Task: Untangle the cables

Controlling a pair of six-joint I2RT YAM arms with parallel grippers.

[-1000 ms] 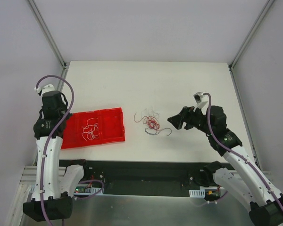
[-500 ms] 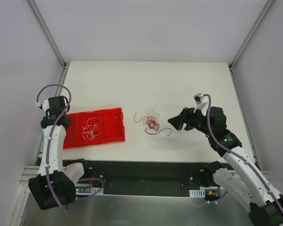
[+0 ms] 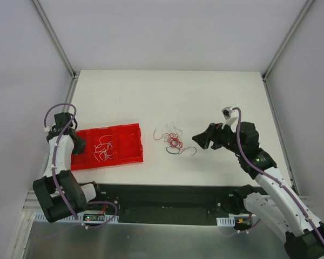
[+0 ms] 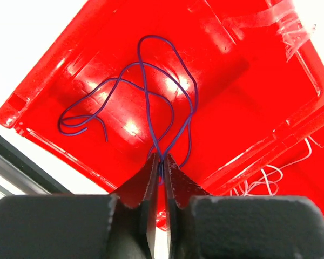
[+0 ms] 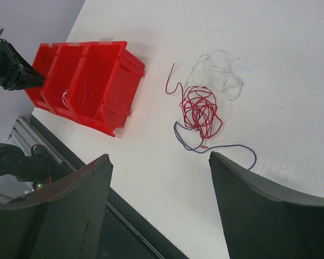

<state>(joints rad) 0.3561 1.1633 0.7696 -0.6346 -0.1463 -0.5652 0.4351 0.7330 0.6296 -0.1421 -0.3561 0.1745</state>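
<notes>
While my left gripper (image 4: 161, 162) is clamped on one purple wire (image 4: 151, 102), its jaws pressed together with only that strand between them, the rest of the cables (image 3: 174, 141) lie in a small tangle on the white table (image 3: 151, 91), between the red bin (image 3: 127, 141) and my right gripper (image 3: 197, 139); the tangle is a red knot with whitish loops on its far side and a purplish strand trailing from its near side toward my right jaws; the pinched wire's loops spread over the floor of the bin's end compartment, though I cannot tell whether they rest on it; white wires (image 3: 103, 150) lie in the next compartment, past a divider; from my right wrist the bin's (image 5: 102, 81) near wall hides most of what it holds; my right jaws stand wide apart, holding nothing, near the tangle (image 5: 200, 110) but clear of it; a dark rail (image 3: 162, 194) runs along the table's near edge.
</notes>
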